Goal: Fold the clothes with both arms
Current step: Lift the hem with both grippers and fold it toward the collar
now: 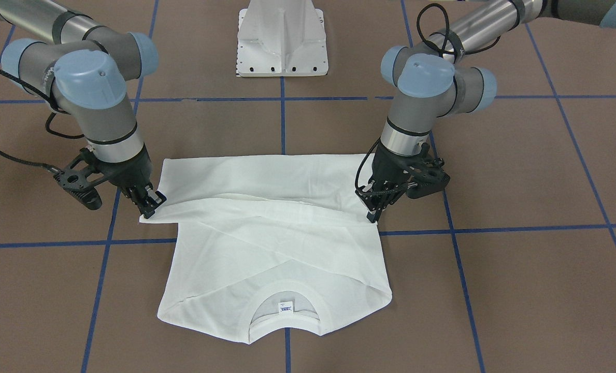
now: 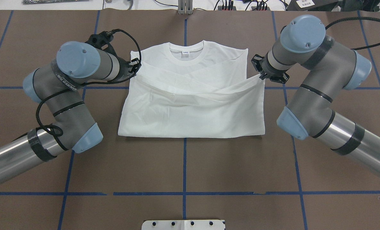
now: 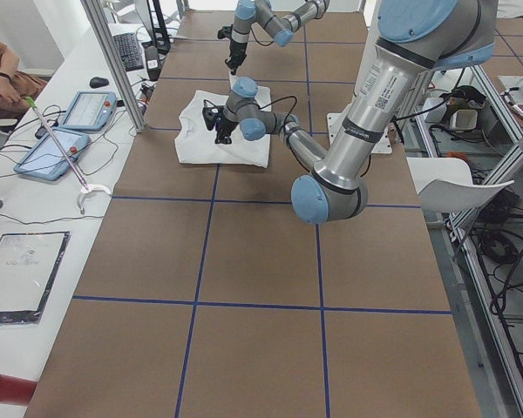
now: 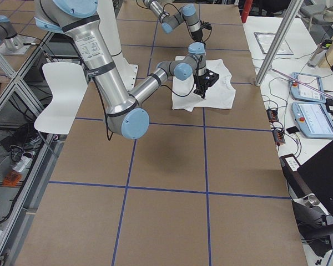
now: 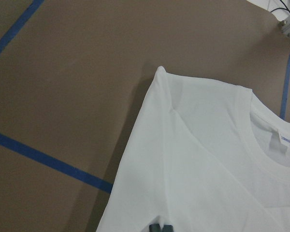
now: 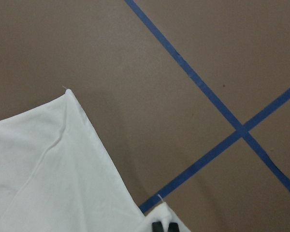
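The white shirt [image 1: 276, 248] lies flat on the brown table, collar [image 1: 285, 291] and small neck label [image 1: 285, 306] at the end away from the robot. Its sleeves are folded across the body. The robot-side part is doubled over toward the collar. My left gripper [image 1: 372, 216] is shut on one corner of that folded layer, low over the table. The right gripper [image 1: 152, 207] is shut on the opposite corner. From overhead, the left gripper [image 2: 135, 68] and right gripper [image 2: 260, 75] flank the shirt [image 2: 190, 111] just below the collar [image 2: 186, 52]. In each wrist view the black fingertips [image 5: 161, 228] [image 6: 164, 226] pinch white cloth.
The white pedestal base [image 1: 282, 39] stands at the robot's side of the table. Blue tape lines [image 2: 184, 166] cross the brown surface. A side bench holds tablets [image 3: 57, 148], and a person [image 3: 4, 70] sits by it. A laptop [image 4: 322, 172] sits off the other end.
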### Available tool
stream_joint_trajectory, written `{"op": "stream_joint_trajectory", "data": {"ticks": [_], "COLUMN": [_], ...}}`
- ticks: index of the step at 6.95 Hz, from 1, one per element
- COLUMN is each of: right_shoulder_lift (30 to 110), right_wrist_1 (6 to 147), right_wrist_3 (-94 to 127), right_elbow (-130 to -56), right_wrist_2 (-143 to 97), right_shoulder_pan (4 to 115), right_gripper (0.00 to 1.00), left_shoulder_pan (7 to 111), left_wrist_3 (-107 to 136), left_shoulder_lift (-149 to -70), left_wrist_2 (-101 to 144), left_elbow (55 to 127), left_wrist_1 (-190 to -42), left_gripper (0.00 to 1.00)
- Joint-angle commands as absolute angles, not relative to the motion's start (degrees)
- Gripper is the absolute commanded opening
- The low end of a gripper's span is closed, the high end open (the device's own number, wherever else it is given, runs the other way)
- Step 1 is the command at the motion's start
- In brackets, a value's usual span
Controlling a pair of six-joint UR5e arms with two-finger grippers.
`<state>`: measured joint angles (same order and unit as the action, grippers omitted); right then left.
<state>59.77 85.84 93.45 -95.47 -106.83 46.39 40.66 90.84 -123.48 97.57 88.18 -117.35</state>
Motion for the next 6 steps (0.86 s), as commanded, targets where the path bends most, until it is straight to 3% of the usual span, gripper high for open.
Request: {"op": "stream_joint_trajectory", "data": {"ticks": [1, 4, 6], "right_shoulder_lift": [53.0, 47.1, 44.5], "right_wrist_1": [82.2, 74.3, 74.3], "right_wrist_3": [92.0, 90.4, 88.7], "right_elbow": [-83.6, -69.1, -65.8], "right_wrist_2": [-108.6, -108.8, -108.9], "right_shoulder_pan": [48.8, 50.0, 51.6], "right_gripper": [0.00, 0.00, 0.00], "left_shoulder_pan": [43.2, 44.3, 45.7], "left_wrist_3": [88.5, 88.2, 86.3], "left_shoulder_lift": [-126.2, -128.3, -129.1], "left_wrist_2": [97.6, 97.3, 97.2], "left_elbow": [82.1, 72.3, 69.8], "left_wrist_1": [-120.4, -129.3, -131.2], "left_gripper": [0.00, 0.00, 0.00]}}
